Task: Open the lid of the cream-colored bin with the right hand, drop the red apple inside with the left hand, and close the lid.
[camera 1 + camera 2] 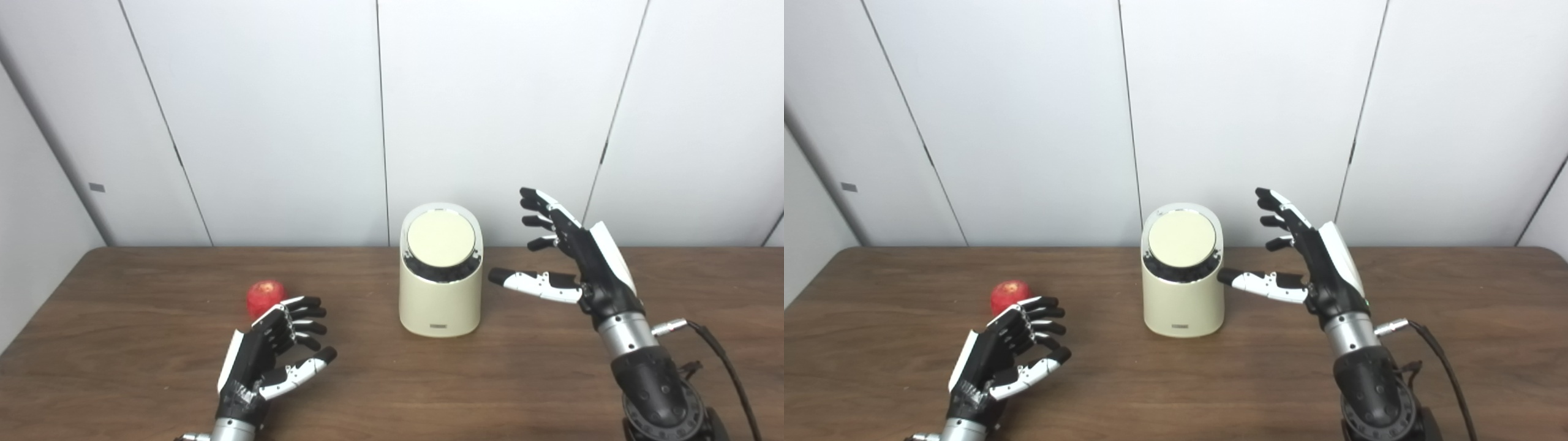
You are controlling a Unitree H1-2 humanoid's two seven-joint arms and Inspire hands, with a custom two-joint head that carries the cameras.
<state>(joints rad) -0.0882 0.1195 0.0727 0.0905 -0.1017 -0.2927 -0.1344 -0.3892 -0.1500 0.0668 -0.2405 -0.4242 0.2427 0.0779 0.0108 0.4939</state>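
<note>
1. Cream-colored cylindrical bin (440, 288) w/ slanted round lid (441, 239) stands upright mid-table, near the back edge of the dark wood-grain table (122, 343). Lid is down, tilted toward the robot, so nothing is done yet.
2. Right hand (572, 257) is raised beside the bin on its right, fingers spread and pointing up, thumb stretched toward the bin wall, holding nothing. In the left eye view there's a gap betw. thumb tip and bin; in the right eye view they look almost touching, so can't tell for sure. Prob. placed there to reach over to the lid.
3. Small red apple (266, 297) sits on the table left of the bin, well apart from it, just behind the left hand (269, 352).
4. Left hand is low over the table, fingers loosely curled but apart, empty. Fingertips are near the apple; contact unclear. Seems to be waiting to grab it.
5. Room: open tabletop betw. apple and bin gives a clear carry path. The white panel wall (275, 122) is close behind the bin, so the lid may have little space at the back.
</note>
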